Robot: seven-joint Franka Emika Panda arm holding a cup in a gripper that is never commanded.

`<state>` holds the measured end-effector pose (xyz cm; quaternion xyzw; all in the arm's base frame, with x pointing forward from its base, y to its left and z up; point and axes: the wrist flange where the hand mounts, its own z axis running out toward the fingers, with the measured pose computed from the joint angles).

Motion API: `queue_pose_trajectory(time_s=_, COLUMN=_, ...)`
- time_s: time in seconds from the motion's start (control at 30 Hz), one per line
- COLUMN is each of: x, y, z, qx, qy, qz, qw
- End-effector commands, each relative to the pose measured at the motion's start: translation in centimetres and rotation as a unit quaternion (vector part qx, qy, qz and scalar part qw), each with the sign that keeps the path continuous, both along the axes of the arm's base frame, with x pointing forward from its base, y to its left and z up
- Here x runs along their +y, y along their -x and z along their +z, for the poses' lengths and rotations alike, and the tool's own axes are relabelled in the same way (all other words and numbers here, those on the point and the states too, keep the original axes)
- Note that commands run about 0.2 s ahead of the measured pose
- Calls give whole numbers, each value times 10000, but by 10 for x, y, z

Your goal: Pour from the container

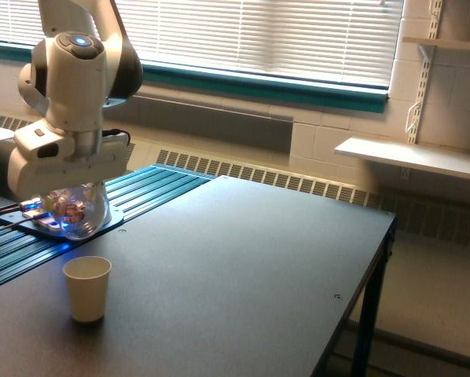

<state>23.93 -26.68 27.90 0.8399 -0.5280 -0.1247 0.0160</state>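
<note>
In the exterior view a clear plastic container (76, 210) with small reddish-brown pieces inside hangs in the air under the white arm. My gripper (68, 188) is shut on it; the fingertips are mostly hidden behind the white hand housing. The container is tipped over, its rounded side facing the camera. An opaque cream paper cup (87, 287) stands upright on the dark table (243, 267), below the container and a little toward the exterior view's right. A gap of air separates the two.
A teal ribbed rail bed (141, 192) with the arm's base plate runs along the table's left side. Behind are window blinds (258, 35) and a wall heater grille (298, 182). White shelves (412, 155) hang on the wall at the right.
</note>
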Motion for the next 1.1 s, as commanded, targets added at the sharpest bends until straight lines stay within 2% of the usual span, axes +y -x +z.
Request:
queue_pose_trajectory(time_s=0.03, x=-11, y=3, z=7, qx=-25, qy=-70, qz=-165, qw=9998)
queue_pose_trajectory(time_s=0.17, x=-15, y=1, z=9, qx=-70, qy=-37, qz=-168, qw=9998)
queue_pose_trajectory(time_s=0.3, x=-16, y=4, z=7, qx=-9, qy=-4, qz=-134, qw=9999)
queue_pose_trajectory(time_s=0.4, x=-13, y=8, z=3, qx=126, qy=-156, qz=-119, qw=9997)
queue_pose_trajectory(time_s=0.47, x=-13, y=7, z=4, qx=114, qy=-193, qz=-103, qw=9997)
queue_pose_trajectory(time_s=0.63, x=-19, y=4, z=6, qx=23, qy=-98, qz=-131, qw=9999)
queue_pose_trajectory(time_s=0.87, x=-20, y=9, z=1, qx=165, qy=-138, qz=-128, qw=9997)
queue_pose_trajectory(time_s=1.1, x=-15, y=7, z=1, qx=128, qy=-122, qz=-46, qw=9998)
